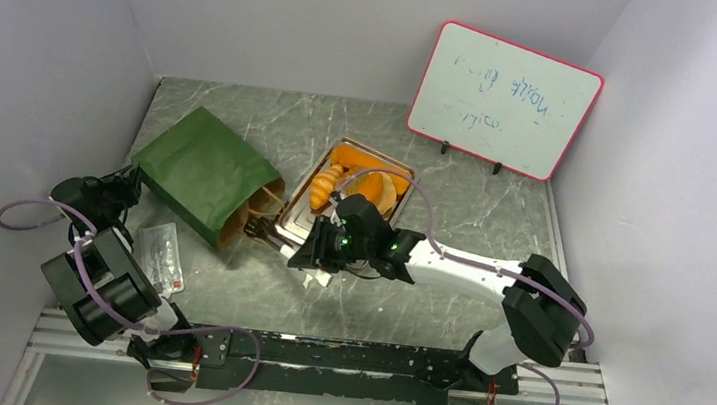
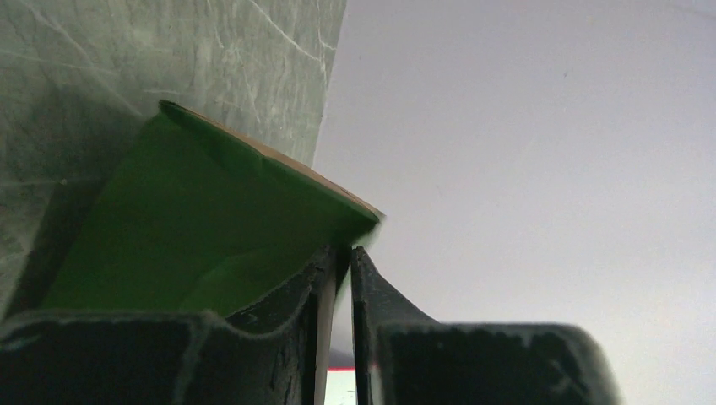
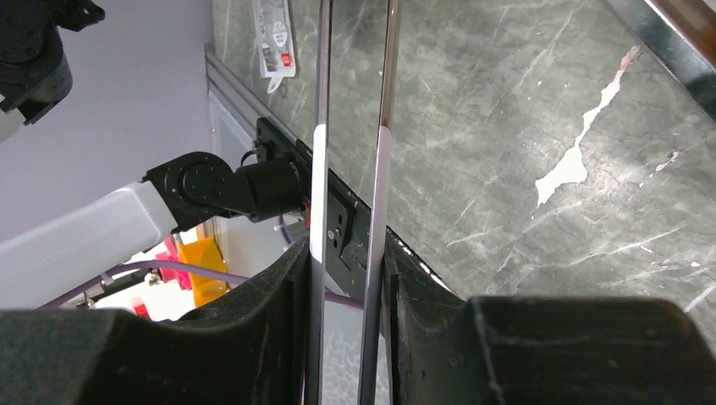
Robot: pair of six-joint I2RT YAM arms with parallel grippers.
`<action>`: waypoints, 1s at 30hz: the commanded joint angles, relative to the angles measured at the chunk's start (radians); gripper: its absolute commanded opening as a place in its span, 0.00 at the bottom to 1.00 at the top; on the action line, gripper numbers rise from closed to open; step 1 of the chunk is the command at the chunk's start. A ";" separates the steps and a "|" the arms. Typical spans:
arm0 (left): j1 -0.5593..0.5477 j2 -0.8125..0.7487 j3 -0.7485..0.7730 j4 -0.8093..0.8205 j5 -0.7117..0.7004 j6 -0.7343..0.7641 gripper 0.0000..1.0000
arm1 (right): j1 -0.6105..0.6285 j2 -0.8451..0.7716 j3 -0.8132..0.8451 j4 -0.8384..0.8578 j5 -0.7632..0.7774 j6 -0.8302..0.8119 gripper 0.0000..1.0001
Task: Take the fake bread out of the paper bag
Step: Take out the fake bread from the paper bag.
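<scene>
Your top camera looks down from above and behind the arms on the whole table (image 1: 458,173). Your left wrist camera faces the paper bag (image 2: 186,228) at very close range, and the top view shows it too. Your right wrist camera looks low across the table toward its near left corner.

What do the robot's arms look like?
Chunky black joints on both. The right arm has a white tube in the middle. Thin purple cables loop around each arm. The left tool and right tool each have two black tapered fingers.
</scene>
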State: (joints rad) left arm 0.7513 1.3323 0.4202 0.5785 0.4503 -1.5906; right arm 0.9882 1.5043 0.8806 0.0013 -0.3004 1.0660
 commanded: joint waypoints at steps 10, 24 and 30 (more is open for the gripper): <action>0.013 0.043 0.011 0.078 0.021 -0.073 0.07 | 0.050 -0.094 0.016 -0.017 0.004 -0.043 0.30; 0.014 0.034 -0.013 0.100 0.028 -0.094 0.07 | 0.039 0.176 0.113 0.196 -0.012 -0.059 0.28; 0.016 0.032 -0.025 0.092 0.018 -0.072 0.07 | 0.021 0.286 0.215 0.255 -0.024 -0.063 0.28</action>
State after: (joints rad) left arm 0.7521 1.3766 0.4114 0.6403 0.4572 -1.6741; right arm 1.0241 1.7493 1.0256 0.1329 -0.3050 1.0203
